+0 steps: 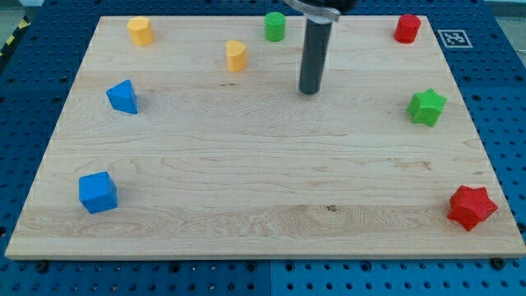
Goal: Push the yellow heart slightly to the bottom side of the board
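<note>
The yellow heart lies near the view's top, left of centre, on the wooden board. My tip rests on the board to the right of the heart and a little lower, about a rod's length of bare wood apart from it. The rod rises straight up from the tip to the view's top edge. Nothing touches the heart.
A yellow block sits at top left, a green cylinder at top centre, a red cylinder at top right. A green star and a red star lie at the right. Two blue blocks lie at the left.
</note>
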Robot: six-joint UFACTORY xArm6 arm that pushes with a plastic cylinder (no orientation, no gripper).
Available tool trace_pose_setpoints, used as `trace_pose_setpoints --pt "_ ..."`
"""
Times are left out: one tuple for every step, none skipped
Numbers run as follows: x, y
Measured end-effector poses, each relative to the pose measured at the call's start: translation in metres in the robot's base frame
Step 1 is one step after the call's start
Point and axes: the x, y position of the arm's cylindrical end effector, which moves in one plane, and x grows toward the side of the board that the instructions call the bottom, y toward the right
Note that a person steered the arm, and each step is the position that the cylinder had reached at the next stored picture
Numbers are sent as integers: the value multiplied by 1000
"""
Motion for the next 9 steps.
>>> trace_pose_setpoints --pt "-33 -27" --pt "-54 -33" --pt "-73 -57" --pt "-78 -101" --pt "-78 -125" --pt "-78 -134" --pt "-75 -147" --pt "-73 -143" --pt "-73 -116"
